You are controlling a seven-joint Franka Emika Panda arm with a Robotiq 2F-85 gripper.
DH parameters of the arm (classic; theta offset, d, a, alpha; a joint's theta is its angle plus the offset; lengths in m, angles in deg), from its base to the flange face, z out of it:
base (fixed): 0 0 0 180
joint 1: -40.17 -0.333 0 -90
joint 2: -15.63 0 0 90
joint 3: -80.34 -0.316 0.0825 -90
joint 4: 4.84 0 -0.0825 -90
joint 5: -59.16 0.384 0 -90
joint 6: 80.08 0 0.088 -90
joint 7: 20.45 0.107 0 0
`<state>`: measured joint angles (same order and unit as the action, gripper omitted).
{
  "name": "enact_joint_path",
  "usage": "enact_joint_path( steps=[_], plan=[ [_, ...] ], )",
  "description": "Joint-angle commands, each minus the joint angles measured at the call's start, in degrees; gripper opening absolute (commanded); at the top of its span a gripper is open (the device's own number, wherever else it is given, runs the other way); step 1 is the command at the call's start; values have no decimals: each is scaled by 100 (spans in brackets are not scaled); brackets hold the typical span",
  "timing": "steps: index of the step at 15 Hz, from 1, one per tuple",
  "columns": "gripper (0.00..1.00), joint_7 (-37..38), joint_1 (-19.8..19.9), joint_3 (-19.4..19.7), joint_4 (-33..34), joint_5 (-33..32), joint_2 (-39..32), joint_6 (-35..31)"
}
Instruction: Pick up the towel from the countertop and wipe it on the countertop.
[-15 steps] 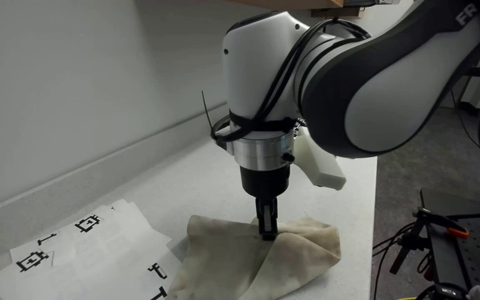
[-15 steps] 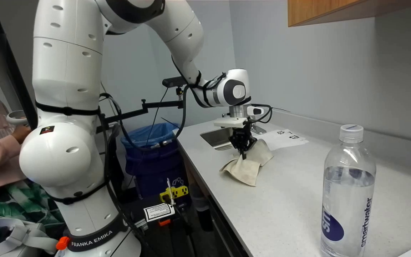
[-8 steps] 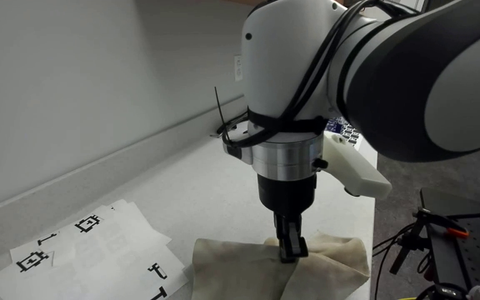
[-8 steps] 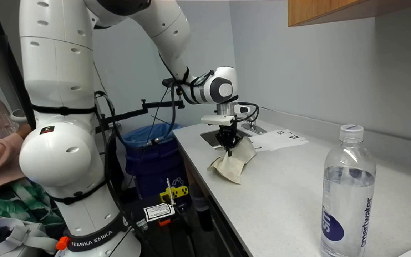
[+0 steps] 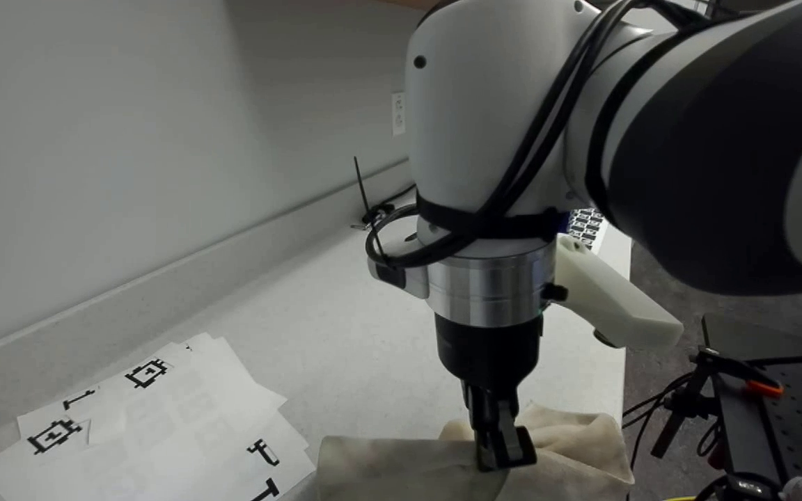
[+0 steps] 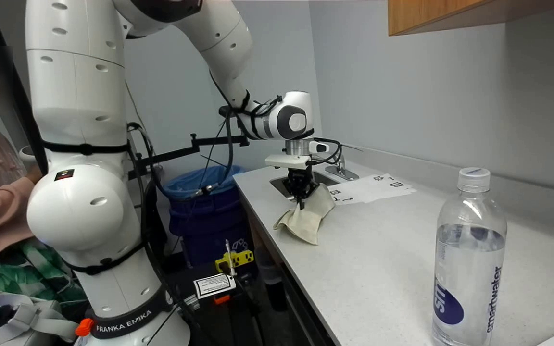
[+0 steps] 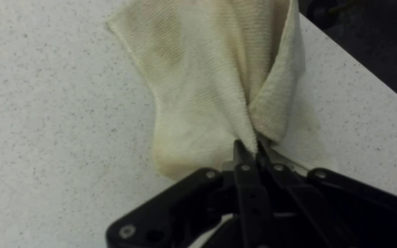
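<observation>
One towel (image 6: 305, 225) is lying near front edge of counter (image 6: 378, 269); tool (image 7: 249, 147) is pinching a fold, jaws nearly meeting. Grasping is looking done; wiping is probably remaining, progress unclear.

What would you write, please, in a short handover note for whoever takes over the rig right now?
Hand: closed on a pinched fold of the towel.
Towel: rumpled, resting at least partly on the countertop, near one long edge; whether all of it lies flat can't be told.
Done: towel grasped; over the last second, hand and towel have shifted toward that edge, so wiping seems under way.
Left: probably more wiping; how much has been covered isn't clear.
Mind: paper sheets close beside the towel, and a bottle standing on the countertop.
</observation>
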<state>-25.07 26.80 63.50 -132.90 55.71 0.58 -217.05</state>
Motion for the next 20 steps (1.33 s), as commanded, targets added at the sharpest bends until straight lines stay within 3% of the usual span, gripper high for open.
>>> enact_joint_path(
  steps=[1, 3, 11, 12, 20],
  plan=[
    [29, -116, -84, 0, -92, 92, 75, 6],
    [37, -120, -89, 7, -89, 101, 75, 11],
    [96, -52, -72, 52, -142, 72, 212, -50],
    [100, -32, -70, 66, -153, 62, 242, -67],
    [100, 135, 12, 285, -393, 28, 749, -140]
  ],
)
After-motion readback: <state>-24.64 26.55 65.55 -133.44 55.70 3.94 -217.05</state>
